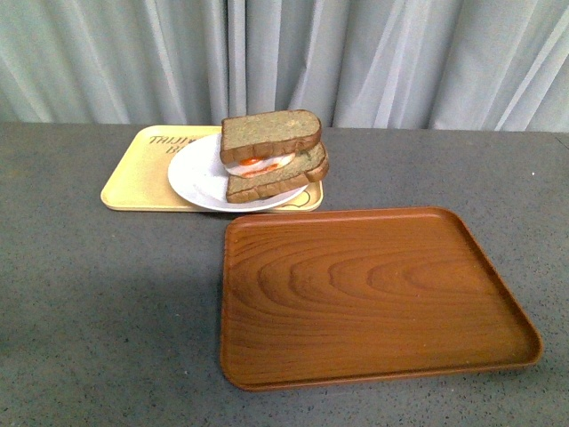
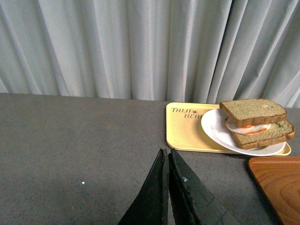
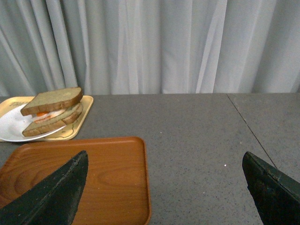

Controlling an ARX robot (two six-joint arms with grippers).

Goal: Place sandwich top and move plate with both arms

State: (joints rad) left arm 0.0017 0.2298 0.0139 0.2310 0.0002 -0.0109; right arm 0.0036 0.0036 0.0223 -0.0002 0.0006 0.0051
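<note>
Nearest in the front view: brown wood-grain tray [image 1: 373, 298], flat on the grey worktop [image 1: 107, 302], nothing on it. Behind its far left corner, yellow tray [image 1: 133, 182] with dark printed lettering, lying lengthwise before a pale pleated curtain [image 1: 400, 53].

White plate [image 1: 197, 178] rests on the yellow tray's right part, its near rim overhanging the tray's front edge. On the plate's right half: lower bread slice [image 1: 284, 178] carrying a fried egg [image 1: 258, 165], white with orange showing. Sandwich top [image 1: 269, 134] sits on the egg, slightly skewed relative to the lower slice, crust dark, face bare.

Neither arm appears in the front view.

Left end effector [image 2: 168, 161]: fingers pressed together, clenched on nothing, above bare worktop, near the yellow tray.

Right end effector [image 3: 164, 168]: fingers spread wide, released, empty, one finger above the wood-grain tray, well apart from the plate.
</note>
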